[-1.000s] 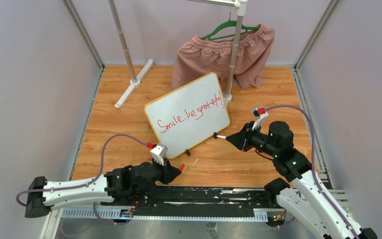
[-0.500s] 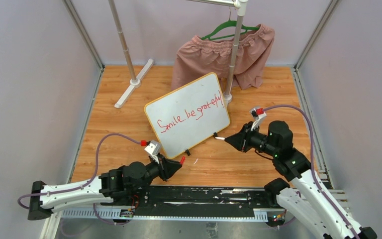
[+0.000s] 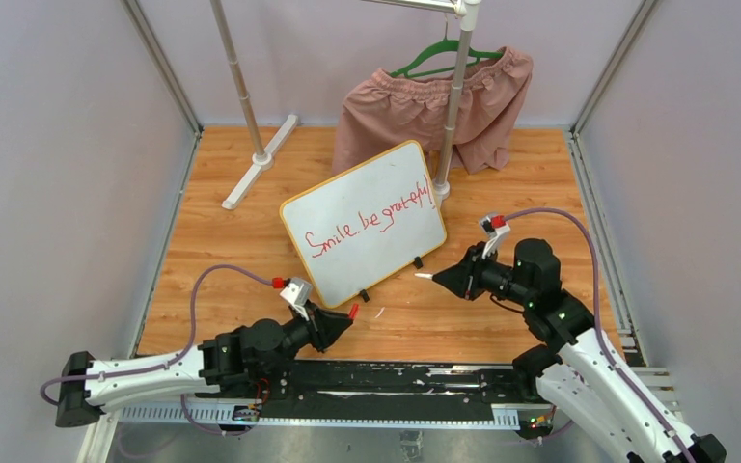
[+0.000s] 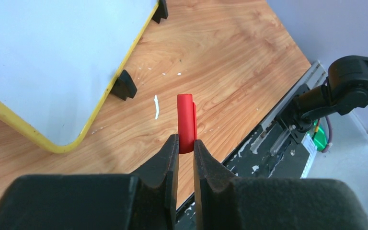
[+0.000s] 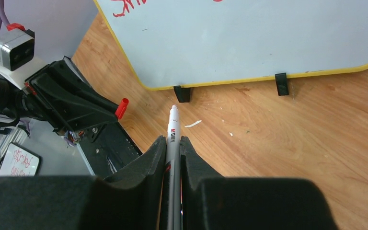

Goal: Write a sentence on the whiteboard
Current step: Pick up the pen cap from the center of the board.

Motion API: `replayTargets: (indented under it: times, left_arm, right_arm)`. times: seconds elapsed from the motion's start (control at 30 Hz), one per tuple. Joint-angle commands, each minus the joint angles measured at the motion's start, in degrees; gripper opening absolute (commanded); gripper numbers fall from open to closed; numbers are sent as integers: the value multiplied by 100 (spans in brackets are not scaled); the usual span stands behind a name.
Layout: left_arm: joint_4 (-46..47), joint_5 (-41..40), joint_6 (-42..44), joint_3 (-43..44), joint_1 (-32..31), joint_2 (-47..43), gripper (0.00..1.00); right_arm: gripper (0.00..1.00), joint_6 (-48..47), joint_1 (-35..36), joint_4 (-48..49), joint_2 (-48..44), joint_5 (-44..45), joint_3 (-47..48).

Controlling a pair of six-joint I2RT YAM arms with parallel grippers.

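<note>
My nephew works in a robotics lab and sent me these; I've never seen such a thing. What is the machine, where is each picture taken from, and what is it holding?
These are two robot arms bolted at the near edge of a wooden table, each ending in a two-finger gripper. The wide picture comes from a fixed camera above and behind them; the other two from small cameras on the wrists, looking along the fingers. On the table sits a whiteboard with a red sentence, "Smile, be grateful!"; behind it, pink shorts hang on a clothes rack. The left gripper is shut on a red cap; the right gripper on a marker, its tip short of the board.
</note>
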Motion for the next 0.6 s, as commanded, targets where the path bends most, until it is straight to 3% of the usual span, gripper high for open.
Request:
replayTargets:
  times: [0.0, 0.23, 0.57]
  left_arm:
    - [359, -197, 98, -79, -30, -181, 0]
    - [376, -256, 393, -125, -27, -545, 0]
    - [528, -18, 1315, -147, -25, -1446, 0]
  right_arm:
    - [0, 150, 48, 279, -116, -229, -253]
    - [0, 360, 383, 651, -133, -399, -372]
    - [0, -454, 1477, 138, 708, -299, 1048]
